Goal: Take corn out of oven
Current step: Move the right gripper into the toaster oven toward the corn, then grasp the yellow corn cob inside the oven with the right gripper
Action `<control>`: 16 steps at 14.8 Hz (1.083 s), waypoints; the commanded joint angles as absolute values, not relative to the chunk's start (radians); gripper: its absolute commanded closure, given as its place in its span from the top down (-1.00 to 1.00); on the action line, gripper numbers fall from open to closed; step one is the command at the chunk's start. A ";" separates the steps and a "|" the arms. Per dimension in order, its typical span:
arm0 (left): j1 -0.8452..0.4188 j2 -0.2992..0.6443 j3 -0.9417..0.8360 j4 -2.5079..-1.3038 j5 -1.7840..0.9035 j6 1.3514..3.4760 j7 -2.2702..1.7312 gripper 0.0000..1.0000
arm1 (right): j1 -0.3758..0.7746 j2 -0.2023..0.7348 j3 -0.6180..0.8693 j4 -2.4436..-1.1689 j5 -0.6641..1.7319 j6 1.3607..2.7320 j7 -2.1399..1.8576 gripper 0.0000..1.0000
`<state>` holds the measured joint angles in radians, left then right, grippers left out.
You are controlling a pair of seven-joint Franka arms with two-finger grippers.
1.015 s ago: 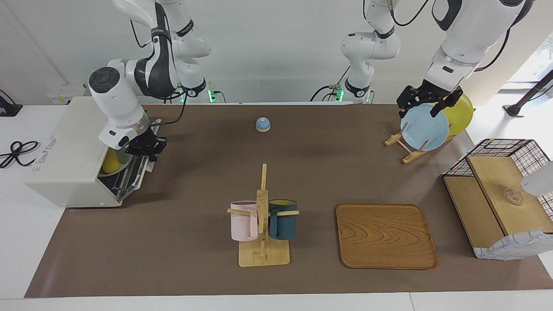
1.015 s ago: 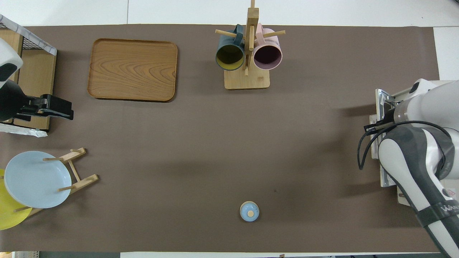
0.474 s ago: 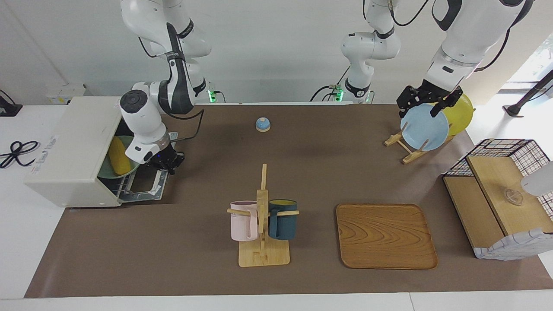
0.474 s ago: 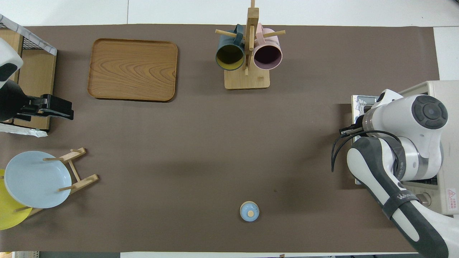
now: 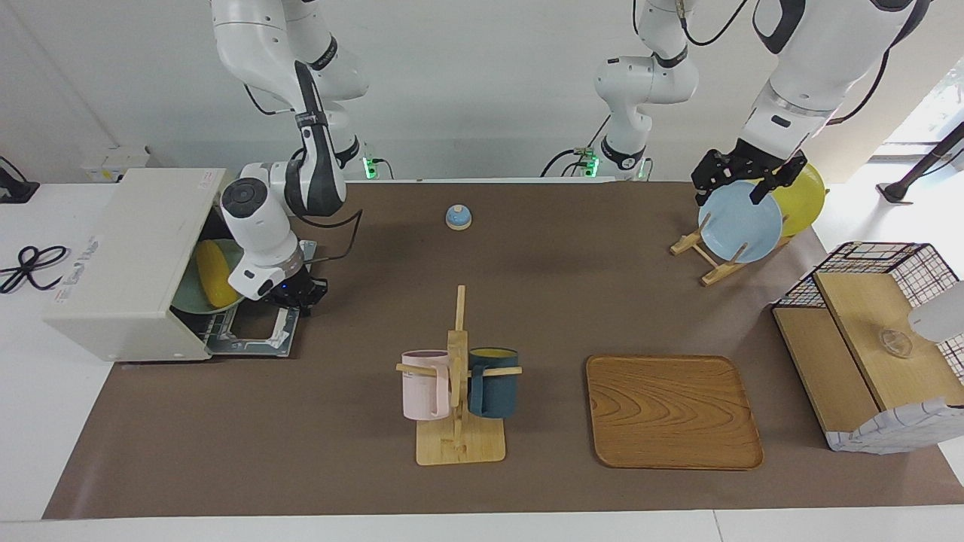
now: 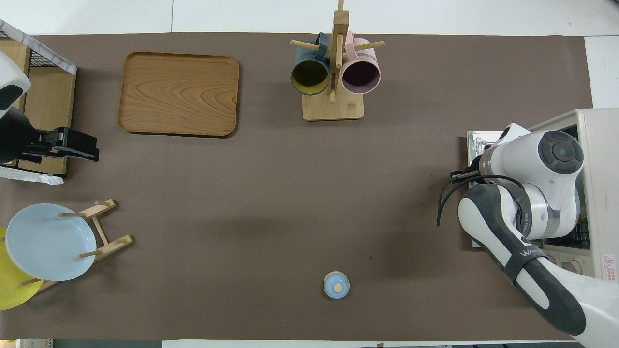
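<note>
The cream-white oven (image 5: 113, 256) stands at the right arm's end of the table, its glass door (image 5: 252, 331) dropped flat open. The yellow corn (image 5: 213, 275) lies in a green dish inside the oven's mouth. My right gripper (image 5: 298, 296) is at the door's outer edge, shut on nothing and pressing the door down, with the corn beside it and apart from it. In the overhead view the right arm covers most of the oven (image 6: 597, 140) and the corn is hidden. My left gripper (image 5: 734, 192) waits open in the air over the plate rack.
A mug tree (image 5: 458, 376) with a pink and a dark blue mug stands mid-table. A wooden tray (image 5: 670, 410) lies beside it. A plate rack (image 5: 708, 260) holds a blue and a yellow plate. A wire-and-wood basket (image 5: 874, 339) and a small blue bell (image 5: 458, 217) are also here.
My right gripper has swung out and down from the oven's mouth with the door, which went from part open to flat. The corn now shows in full. The left arm has not moved.
</note>
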<state>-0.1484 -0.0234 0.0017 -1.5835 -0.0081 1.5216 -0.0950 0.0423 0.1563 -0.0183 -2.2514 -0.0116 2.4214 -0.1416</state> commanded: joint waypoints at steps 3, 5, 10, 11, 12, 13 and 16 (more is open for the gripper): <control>-0.137 -0.051 -0.002 -1.611 -0.023 1.517 -0.086 1.00 | 0.047 0.179 0.070 -2.226 0.066 2.442 -0.022 -1.00; -0.135 -0.049 -0.002 -1.611 -0.023 1.517 -0.086 1.00 | 0.081 0.164 0.069 -2.200 0.066 2.412 -0.002 -1.00; -0.135 -0.049 -0.002 -1.611 -0.023 1.519 -0.086 1.00 | 0.017 0.071 0.055 -2.034 0.042 2.012 0.014 -1.00; -0.137 -0.049 -0.002 -1.611 -0.023 1.517 -0.086 1.00 | -0.007 0.045 0.055 -2.022 0.014 1.947 0.032 -1.00; -0.137 -0.049 -0.002 -1.611 -0.025 1.517 -0.086 1.00 | -0.020 0.013 0.057 -2.023 -0.035 1.909 0.047 -1.00; -0.135 -0.049 -0.002 -1.611 -0.023 1.519 -0.086 1.00 | -0.032 -0.004 0.057 -2.028 -0.073 1.893 0.054 -0.80; -0.135 -0.051 -0.002 -1.611 -0.025 1.517 -0.086 1.00 | -0.092 -0.031 0.060 -2.106 -0.083 1.961 0.043 -0.73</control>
